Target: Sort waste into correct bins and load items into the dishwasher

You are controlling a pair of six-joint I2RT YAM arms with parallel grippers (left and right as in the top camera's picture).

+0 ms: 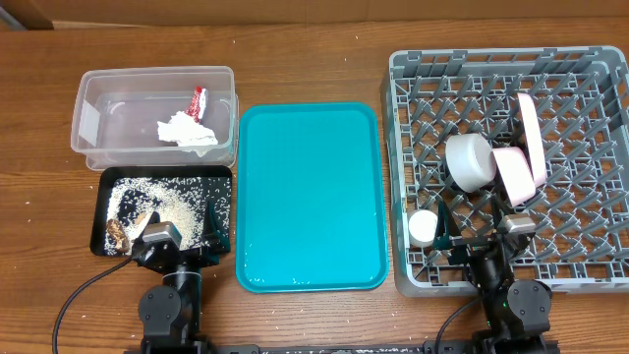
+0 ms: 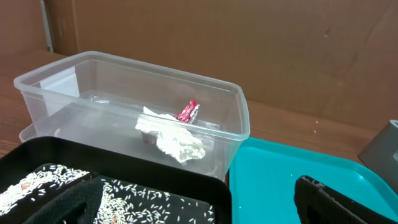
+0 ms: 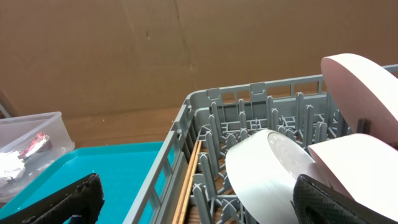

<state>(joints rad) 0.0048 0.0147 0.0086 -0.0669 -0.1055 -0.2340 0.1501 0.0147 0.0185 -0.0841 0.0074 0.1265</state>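
Left gripper (image 2: pixel 199 211) and right gripper (image 3: pixel 199 208) are spread wide, empty. Left of the teal tray (image 1: pixel 310 197), the clear tub (image 1: pixel 98 118) keeps the tissue (image 1: pixel 187 131) as trash. Right of it, the rack (image 1: pixel 491 59) props the plate (image 1: pixel 532 138) for washing.

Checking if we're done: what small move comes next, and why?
Probably none; I'd park the open left gripper and right gripper. The crumpled white tissue and red snack wrapper lie in the clear plastic tub, rice in the shallow black tray, and the pink-backed round plate, white bowl, small white cup and wooden chopsticks sit in the grey dish rack.
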